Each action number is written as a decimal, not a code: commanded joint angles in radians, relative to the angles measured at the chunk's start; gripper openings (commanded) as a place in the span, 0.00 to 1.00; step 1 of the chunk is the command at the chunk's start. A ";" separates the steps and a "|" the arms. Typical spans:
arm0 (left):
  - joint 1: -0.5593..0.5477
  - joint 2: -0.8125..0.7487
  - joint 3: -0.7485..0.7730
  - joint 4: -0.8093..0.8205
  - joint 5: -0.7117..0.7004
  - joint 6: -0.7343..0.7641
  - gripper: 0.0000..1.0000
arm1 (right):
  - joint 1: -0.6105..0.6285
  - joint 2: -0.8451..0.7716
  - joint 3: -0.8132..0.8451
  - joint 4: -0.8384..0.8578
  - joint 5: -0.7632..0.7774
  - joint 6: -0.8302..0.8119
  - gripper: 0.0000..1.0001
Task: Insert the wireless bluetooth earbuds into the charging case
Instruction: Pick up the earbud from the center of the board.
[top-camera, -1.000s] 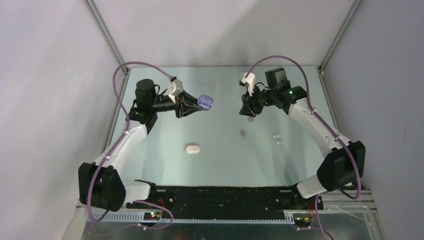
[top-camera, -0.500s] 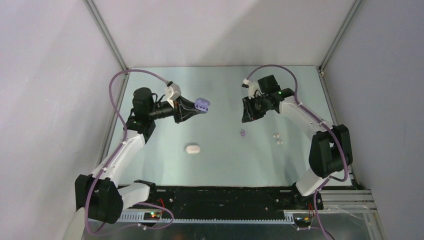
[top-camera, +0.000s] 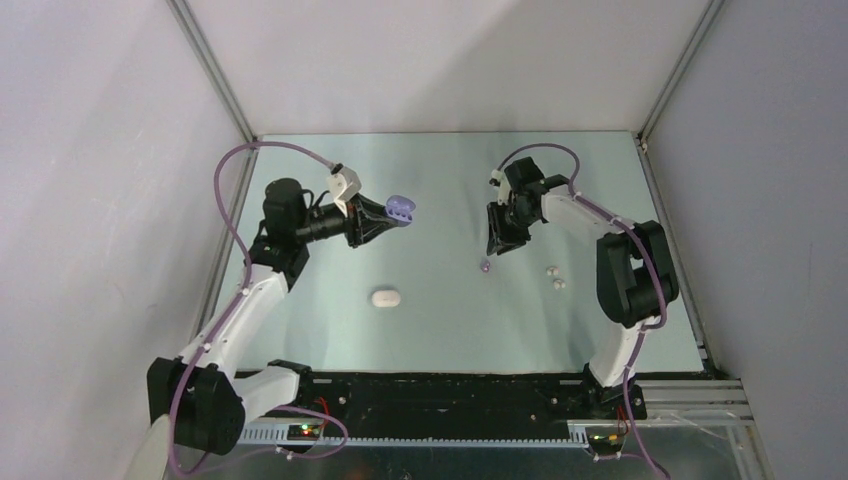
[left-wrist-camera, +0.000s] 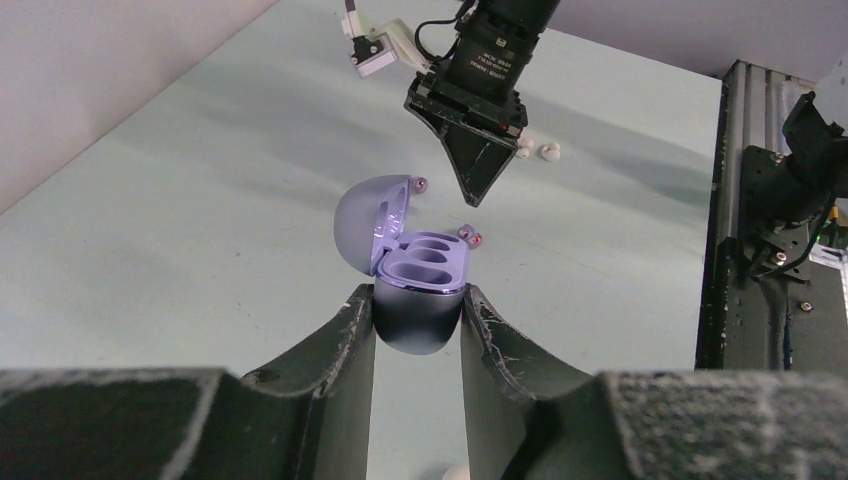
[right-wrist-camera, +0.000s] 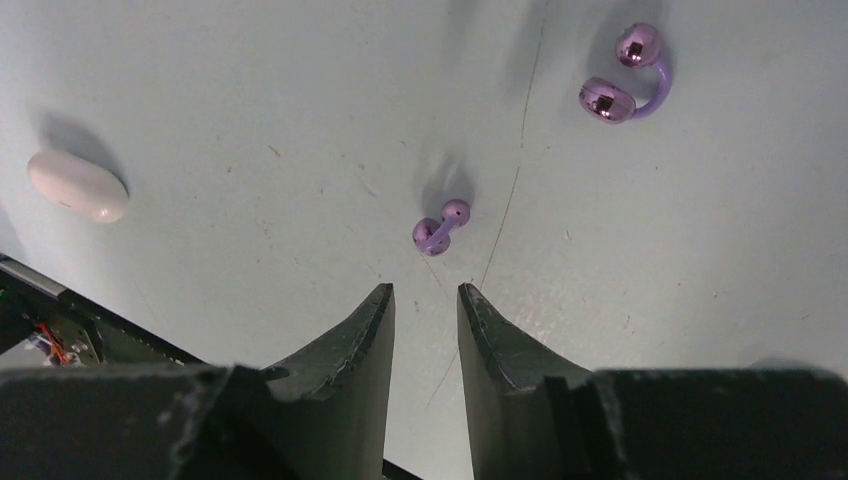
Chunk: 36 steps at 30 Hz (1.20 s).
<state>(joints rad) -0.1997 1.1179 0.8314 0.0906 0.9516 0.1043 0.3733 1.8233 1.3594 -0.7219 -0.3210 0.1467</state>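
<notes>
The nearer purple earbud (right-wrist-camera: 440, 227) lay loose on the table (right-wrist-camera: 250, 80), just ahead of my right claw's tips. Its two beads were joined by a short bridge, and that long axis ran on a slant from near-left to far-right. The second purple earbud (right-wrist-camera: 622, 78) lay apart from it, toward the far right, its curved bridge bowing rightward; in the overhead view my right arm hid it. The two white earbuds (top-camera: 551, 270) sat close together on the table, right of the purple ones, one a little nearer than the other. My right claw (right-wrist-camera: 425, 290) pointed down at the table, fingers narrowly parted with nothing between them.

The purple charging case (left-wrist-camera: 420, 320) was up off the table in the left half of the scene, and my left claw (left-wrist-camera: 415, 295) was clamped on both sides of its base. Its mouth faced up, both wells in plain view, and the lid (left-wrist-camera: 372, 215) stood swung back on the far side. The white case (top-camera: 385, 297) lay closed on the table, near and left of the buds, with its long axis running left to right.
</notes>
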 joint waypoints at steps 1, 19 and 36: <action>0.006 -0.047 -0.020 0.015 -0.030 -0.021 0.00 | 0.014 0.016 0.054 -0.014 0.029 0.092 0.35; 0.006 -0.015 -0.029 0.036 -0.008 -0.048 0.00 | 0.029 0.050 0.059 -0.015 0.066 0.170 0.36; 0.005 -0.031 -0.045 -0.036 -0.004 -0.029 0.00 | -0.011 -0.021 0.262 -0.463 -0.549 -1.432 0.42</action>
<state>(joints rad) -0.1997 1.1107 0.7834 0.1055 0.9375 0.0299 0.3466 1.8694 1.5692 -0.9180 -0.6956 -0.4793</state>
